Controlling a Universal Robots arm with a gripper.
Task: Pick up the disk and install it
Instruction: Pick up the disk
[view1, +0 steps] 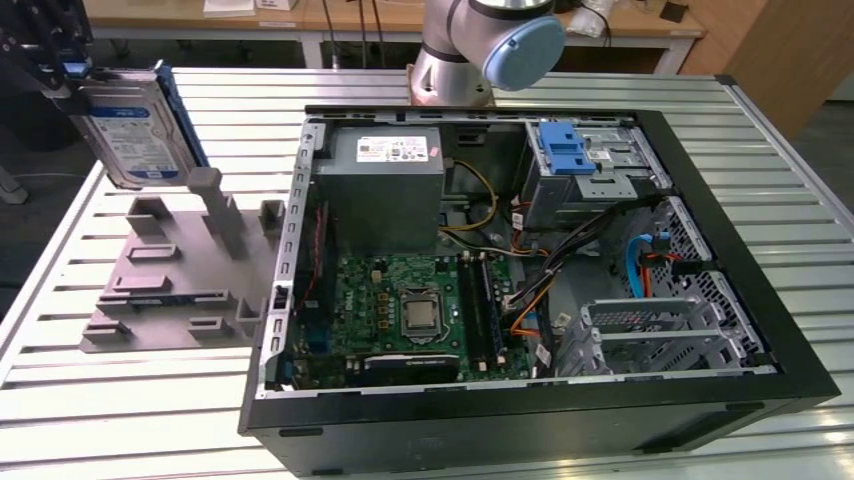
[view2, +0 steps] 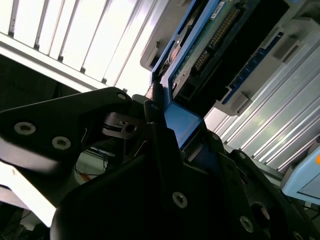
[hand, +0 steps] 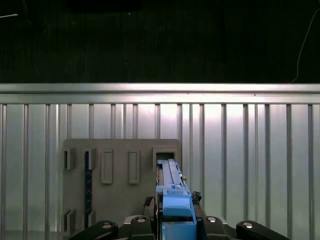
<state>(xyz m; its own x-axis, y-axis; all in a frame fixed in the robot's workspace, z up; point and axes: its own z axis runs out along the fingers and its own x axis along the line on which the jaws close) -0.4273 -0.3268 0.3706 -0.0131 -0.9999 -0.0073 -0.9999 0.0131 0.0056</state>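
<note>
silver blue-framed disk (view1: 130, 138), grey fixture (view1: 167, 285), black computer case (view1: 534, 420), green motherboard (view1: 374, 310)

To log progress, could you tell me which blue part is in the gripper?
The blue-framed disk, held up over the grey holder; the ridged blue latch sits inside the computer case.

The silver, blue-framed disk (view1: 130, 138) stands on edge in the air, slightly tilted.

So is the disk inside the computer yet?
Out. The gripper holds the disk in the air over the grey holder, outside the open computer case.
</note>
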